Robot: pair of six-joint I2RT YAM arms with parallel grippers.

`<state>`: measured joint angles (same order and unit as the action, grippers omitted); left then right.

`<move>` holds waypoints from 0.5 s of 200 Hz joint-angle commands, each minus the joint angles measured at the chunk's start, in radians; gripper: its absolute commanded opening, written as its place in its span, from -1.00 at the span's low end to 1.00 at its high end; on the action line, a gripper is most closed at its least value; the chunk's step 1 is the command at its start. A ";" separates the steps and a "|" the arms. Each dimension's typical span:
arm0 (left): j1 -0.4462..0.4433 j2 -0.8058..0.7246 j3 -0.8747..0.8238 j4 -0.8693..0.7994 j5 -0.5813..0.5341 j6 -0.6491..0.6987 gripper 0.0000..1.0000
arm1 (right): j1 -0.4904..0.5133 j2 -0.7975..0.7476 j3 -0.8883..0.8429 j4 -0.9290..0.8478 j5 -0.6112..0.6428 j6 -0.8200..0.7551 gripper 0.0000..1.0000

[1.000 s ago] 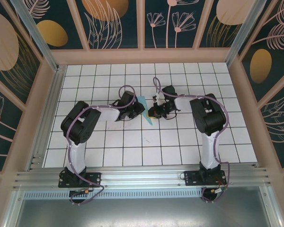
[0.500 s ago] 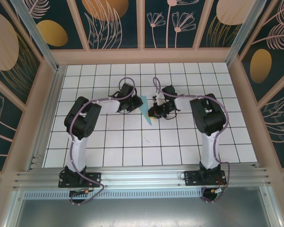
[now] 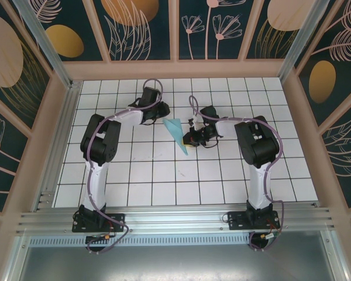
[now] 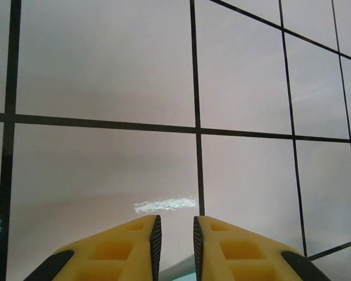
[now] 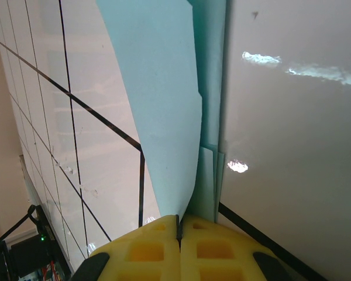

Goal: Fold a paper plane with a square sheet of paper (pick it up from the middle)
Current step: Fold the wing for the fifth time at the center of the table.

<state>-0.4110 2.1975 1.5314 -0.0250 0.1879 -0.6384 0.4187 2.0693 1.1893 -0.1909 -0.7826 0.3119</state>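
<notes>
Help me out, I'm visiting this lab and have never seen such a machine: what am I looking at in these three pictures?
These are two robot arms bolted at the near edge of a white tiled table. The wide picture comes from a camera above and behind them: left arm on the left, right arm on the right. The other two come from cameras on the wrists, looking along yellow fingers. A light blue paper plane sits between the arms. The right gripper is pinched shut on it; the left gripper is slightly open over bare tiles.
</notes>
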 commanded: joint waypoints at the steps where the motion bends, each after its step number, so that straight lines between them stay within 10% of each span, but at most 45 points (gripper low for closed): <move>1: 0.000 -0.131 -0.104 0.060 0.094 0.023 -0.49 | 0.012 0.070 -0.031 -0.082 0.143 -0.039 -1.00; 100: -0.103 -0.161 -0.322 0.199 0.192 -0.103 -0.53 | 0.015 0.081 -0.027 -0.081 0.138 -0.044 -1.00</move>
<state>-0.5098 1.9816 1.2175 0.1448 0.3569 -0.7017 0.4187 2.0697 1.1896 -0.1909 -0.7830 0.3115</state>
